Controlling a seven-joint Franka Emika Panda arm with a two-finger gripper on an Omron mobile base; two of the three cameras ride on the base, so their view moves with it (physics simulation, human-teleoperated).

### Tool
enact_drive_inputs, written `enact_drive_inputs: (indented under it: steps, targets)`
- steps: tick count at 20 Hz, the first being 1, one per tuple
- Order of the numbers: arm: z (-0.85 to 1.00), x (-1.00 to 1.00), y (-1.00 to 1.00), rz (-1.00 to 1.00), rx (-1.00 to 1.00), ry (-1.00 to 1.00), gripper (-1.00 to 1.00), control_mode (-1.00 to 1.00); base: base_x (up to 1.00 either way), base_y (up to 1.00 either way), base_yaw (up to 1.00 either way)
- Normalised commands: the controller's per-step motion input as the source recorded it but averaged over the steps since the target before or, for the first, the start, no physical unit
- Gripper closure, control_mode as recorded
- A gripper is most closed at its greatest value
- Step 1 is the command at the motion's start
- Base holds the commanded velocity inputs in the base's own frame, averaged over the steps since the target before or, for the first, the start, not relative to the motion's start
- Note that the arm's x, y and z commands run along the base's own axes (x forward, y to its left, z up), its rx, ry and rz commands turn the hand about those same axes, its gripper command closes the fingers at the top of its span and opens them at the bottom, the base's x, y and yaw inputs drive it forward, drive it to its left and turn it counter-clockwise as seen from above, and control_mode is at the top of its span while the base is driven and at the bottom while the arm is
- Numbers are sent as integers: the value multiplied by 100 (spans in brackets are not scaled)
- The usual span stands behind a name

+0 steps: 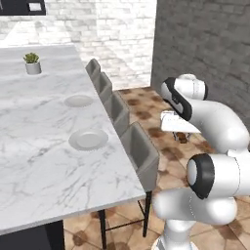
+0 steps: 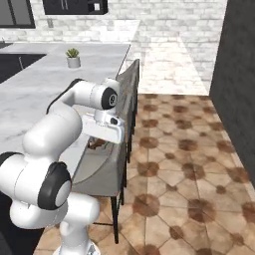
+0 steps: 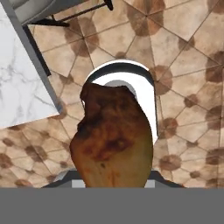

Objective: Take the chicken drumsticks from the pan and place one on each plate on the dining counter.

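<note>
Drumstick [image 3: 111, 140] clenched in the tool [image 1: 181, 137], hanging over the tiled floor off the counter's [image 1: 34, 161] stool-side edge. Risk: it slips and drops to the floor before reaching the near plate [image 1: 88, 139].

Grey chairs [image 1: 141, 149] on tiled floor [image 2: 189, 164]; small potted plant [image 1: 32, 63].

Browned drumstick [image 3: 111, 140] above tiled floor, two bare white plates [image 1: 88, 139] on marble dining counter [image 1: 39, 161]

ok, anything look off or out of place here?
Nothing stands out. Both round white plates lie flat and bare on the white marble dining counter. The gripper holds an orange-brown chicken drumstick over the tiled floor.
</note>
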Motion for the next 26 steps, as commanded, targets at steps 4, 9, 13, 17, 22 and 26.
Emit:
enact_drive_inputs:
  steps: [4,9,13,17,22,26]
  targets:
    - [0,0,0,0,0,0,100,100,42,-48,47]
    - [0,0,0,0,0,0,100,100,28,-59,40]
    - [0,0,0,0,0,0,100,100,41,-48,37]
    - [0,0,0,0,0,0,100,100,26,-6,11]
    - [0,0,0,0,0,0,100,100,38,-1,17]
    - [0,0,0,0,0,0,100,100,13,0,3]
